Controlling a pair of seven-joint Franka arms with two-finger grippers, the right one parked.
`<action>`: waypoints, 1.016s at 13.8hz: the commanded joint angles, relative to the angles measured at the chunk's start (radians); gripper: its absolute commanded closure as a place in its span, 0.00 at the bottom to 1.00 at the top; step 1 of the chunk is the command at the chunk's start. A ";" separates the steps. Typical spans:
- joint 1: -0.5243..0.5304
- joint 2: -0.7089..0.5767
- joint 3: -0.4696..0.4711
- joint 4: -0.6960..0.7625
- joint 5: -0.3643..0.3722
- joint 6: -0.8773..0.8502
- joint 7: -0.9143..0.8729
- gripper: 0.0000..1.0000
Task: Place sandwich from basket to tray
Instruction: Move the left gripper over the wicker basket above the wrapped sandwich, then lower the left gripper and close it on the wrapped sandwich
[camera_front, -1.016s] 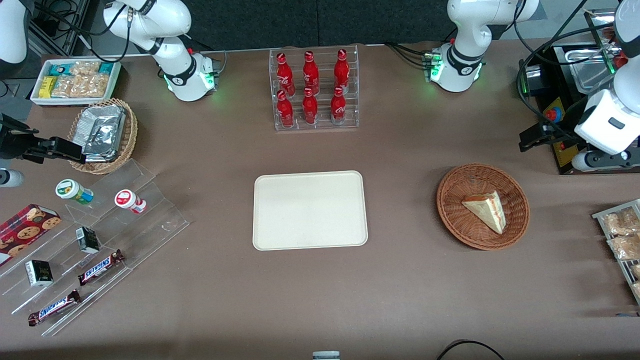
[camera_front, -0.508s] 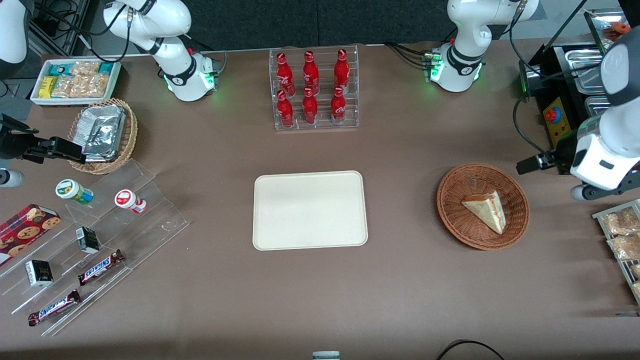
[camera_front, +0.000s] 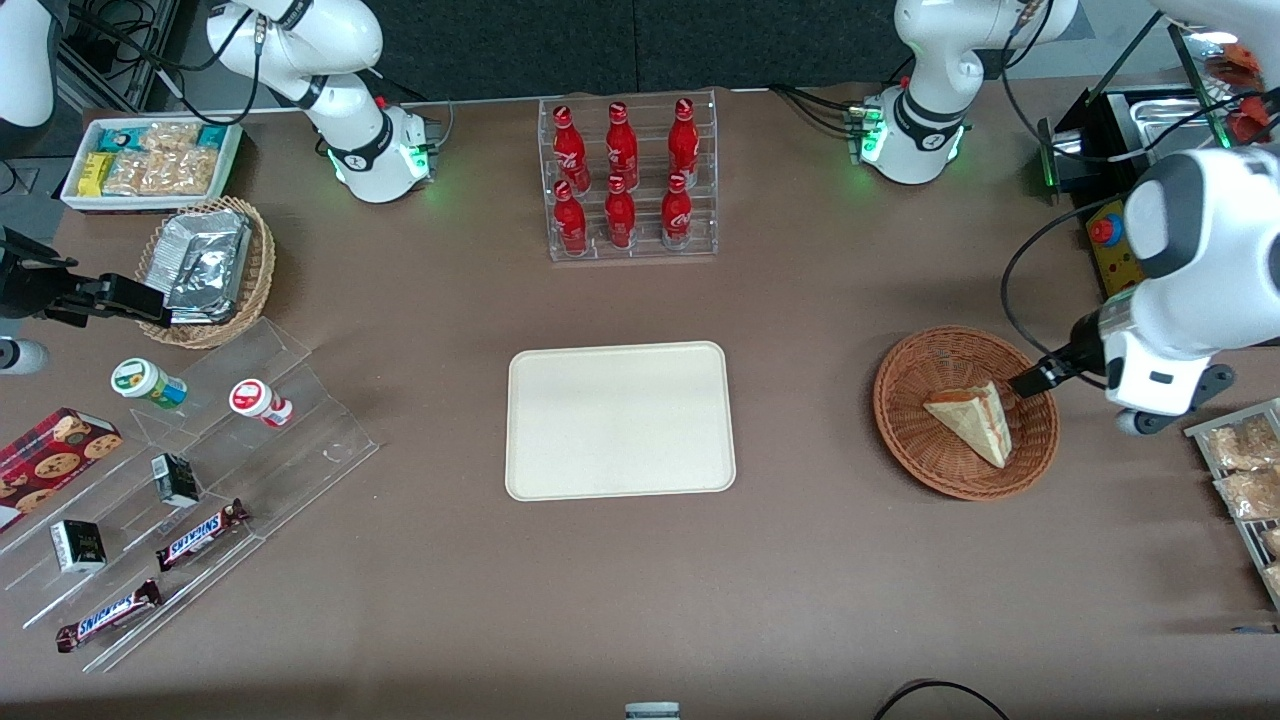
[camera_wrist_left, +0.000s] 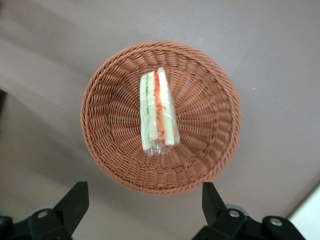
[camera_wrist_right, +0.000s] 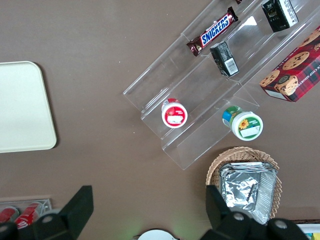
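Note:
The sandwich (camera_front: 970, 420) (camera_wrist_left: 159, 112), a pale bread wedge with a red and green filling stripe, lies in the round reddish-brown wicker basket (camera_front: 900, 420) (camera_wrist_left: 100, 130). My left gripper (camera_front: 1030, 381) (camera_wrist_left: 142, 205) hovers above the basket's rim on the side toward the working arm's end of the table. It is open, with its black fingers (camera_wrist_left: 75, 200) spread wide and nothing between them. The sandwich is apart from the fingers. The cream rectangular tray (camera_front: 620, 420) (camera_wrist_right: 20, 107) lies bare at the table's middle, beside the basket.
A clear rack of red bottles (camera_front: 628, 180) stands farther from the front camera than the tray. Snack packets on a rack (camera_front: 1240, 480) lie near the working arm. A tan basket with foil packets (camera_front: 205, 270) and acrylic shelves with snacks (camera_front: 180, 480) are at the parked arm's end.
The left arm has swung nearer to the front camera and toward the basket. Its gripper now hangs over the basket's rim; before it was off beside the black machine.

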 joint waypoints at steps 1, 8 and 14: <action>0.000 -0.065 -0.003 -0.152 0.023 0.134 -0.058 0.00; -0.005 -0.034 -0.003 -0.302 0.023 0.372 -0.245 0.00; -0.005 -0.001 -0.004 -0.400 0.015 0.552 -0.328 0.00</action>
